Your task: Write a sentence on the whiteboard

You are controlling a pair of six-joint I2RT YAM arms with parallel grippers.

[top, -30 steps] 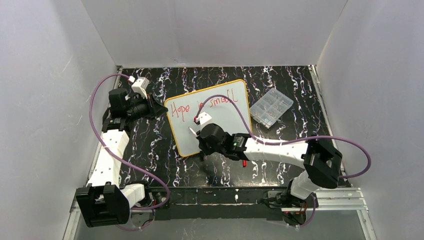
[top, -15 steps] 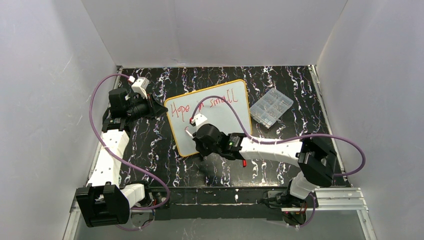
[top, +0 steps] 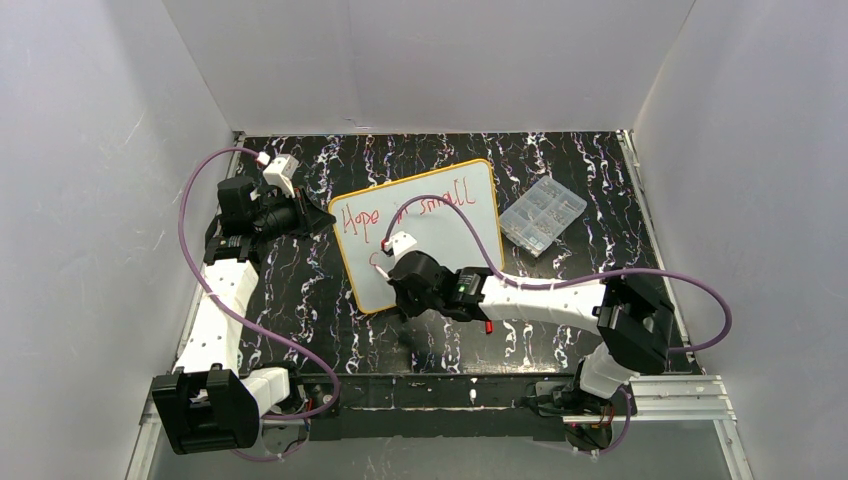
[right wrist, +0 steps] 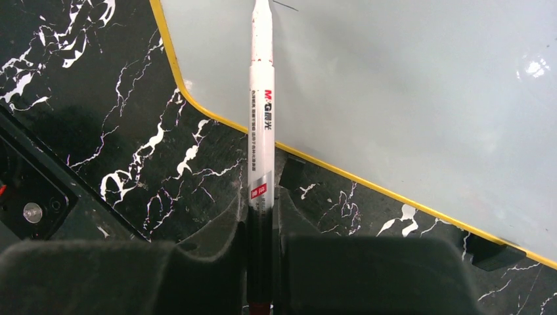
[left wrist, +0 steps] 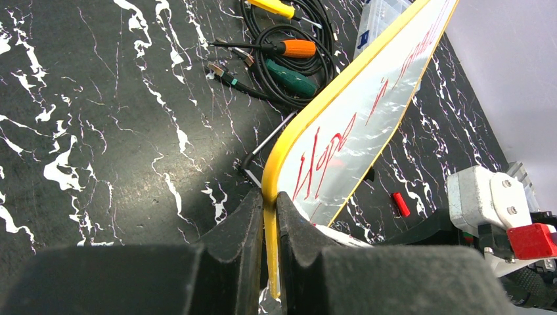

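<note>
Between the fingers of the left gripper stood the yellow rim of the whiteboard, the jaws pinched tight on that edge near a corner; ahead of those fingers the board ran away slantwise, and the sentence showed along it in thin red strokes; seen from above it read "Hope in small" so far, with one short red curve below, just beside the right gripper. That gripper was clamped on a white marker; the barrel stuck straight out ahead of the jaws, crossed the yellow rim and reached over the white surface; whether its tip touched could not be told. Beyond the left gripper, past the board's far edge, lay an orange-handled screwdriver and a green-handled one on a coil of black cable; to its right, on the black marbled table, lay a small red cap. Well beyond the right gripper, off the board's far corner, sat a clear parts box.
</note>
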